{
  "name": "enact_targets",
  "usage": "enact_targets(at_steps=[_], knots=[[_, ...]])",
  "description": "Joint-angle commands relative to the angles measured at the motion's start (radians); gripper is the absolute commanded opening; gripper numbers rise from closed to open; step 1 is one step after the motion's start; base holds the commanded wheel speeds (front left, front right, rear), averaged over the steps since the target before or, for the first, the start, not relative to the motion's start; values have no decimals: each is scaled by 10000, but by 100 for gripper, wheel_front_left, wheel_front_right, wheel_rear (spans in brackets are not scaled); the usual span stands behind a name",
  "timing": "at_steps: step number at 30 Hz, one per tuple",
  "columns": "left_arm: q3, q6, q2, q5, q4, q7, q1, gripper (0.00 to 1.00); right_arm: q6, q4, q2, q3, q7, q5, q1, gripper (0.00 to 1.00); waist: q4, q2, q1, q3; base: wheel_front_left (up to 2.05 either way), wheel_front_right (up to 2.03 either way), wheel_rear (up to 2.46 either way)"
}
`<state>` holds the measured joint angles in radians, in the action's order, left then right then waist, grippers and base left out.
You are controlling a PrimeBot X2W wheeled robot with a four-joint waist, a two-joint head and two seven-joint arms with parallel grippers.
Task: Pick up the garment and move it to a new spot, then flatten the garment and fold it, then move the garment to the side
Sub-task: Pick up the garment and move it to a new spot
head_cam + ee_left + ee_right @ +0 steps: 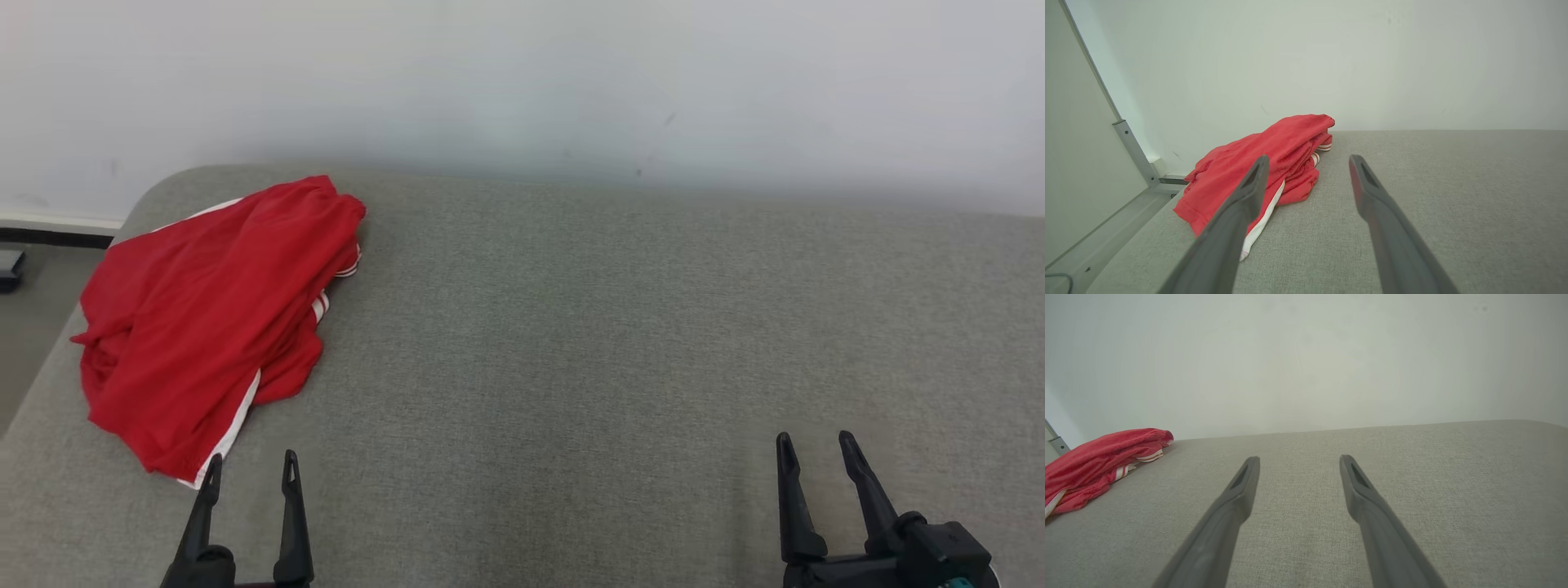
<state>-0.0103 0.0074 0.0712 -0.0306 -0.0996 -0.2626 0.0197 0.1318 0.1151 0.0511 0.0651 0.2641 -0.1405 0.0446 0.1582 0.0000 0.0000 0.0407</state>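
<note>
The garment (204, 318) is red cloth with white stripe trim, lying crumpled in a heap at the far left of a grey fabric surface (612, 343). My left gripper (251, 465) stands open just in front of the heap's near edge, nothing between its fingers. In the left wrist view the garment (1274, 163) lies ahead and to the left of the open left gripper (1308, 161). My right gripper (812, 445) is open at the lower right, well away from the cloth. From the right wrist camera the garment (1098, 461) appears far left of the open right gripper (1298, 459).
A pale wall (522, 82) runs along the back of the grey surface. The surface's left edge is rounded and drops to a floor (24, 327) with a dark object (10, 269). A metal frame post (1135, 151) stands left of the garment.
</note>
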Motion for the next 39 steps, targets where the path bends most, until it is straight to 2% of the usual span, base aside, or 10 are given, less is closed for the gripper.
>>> enact_targets(at_steps=[1, 13, 22, 33, 39], knots=[[5, -38, -37, 21, 1, -35, 93, 100, -21, -11, -16, -17, 7, -11, 109, 100, 418, 0, 0, -3, 0, 0, 0], [61, -18, -97, -11, -97, -35, 185, 100, -21, 22, -16, -4, 7, 55, 159, 100, 1703, 0, 0, 24, 0, 0, 0], [216, -40, -132, -88, -111, -35, 242, 100, -21, 36, -16, -27, 7, 88, 164, 100, 2377, 0, 0, 44, 0, 0, 0], [273, 6, -161, -109, -150, -35, 240, 100, -21, 73, -16, -106, 7, 110, 112, 100, 2581, 0, 0, 77, 0, 0, 0], [601, -169, -91, -275, -202, -35, -340, 100, -21, 6, -15, -124, 7, 226, -91, 100, 2223, 0, 0, 318, 0, 0, 0]])
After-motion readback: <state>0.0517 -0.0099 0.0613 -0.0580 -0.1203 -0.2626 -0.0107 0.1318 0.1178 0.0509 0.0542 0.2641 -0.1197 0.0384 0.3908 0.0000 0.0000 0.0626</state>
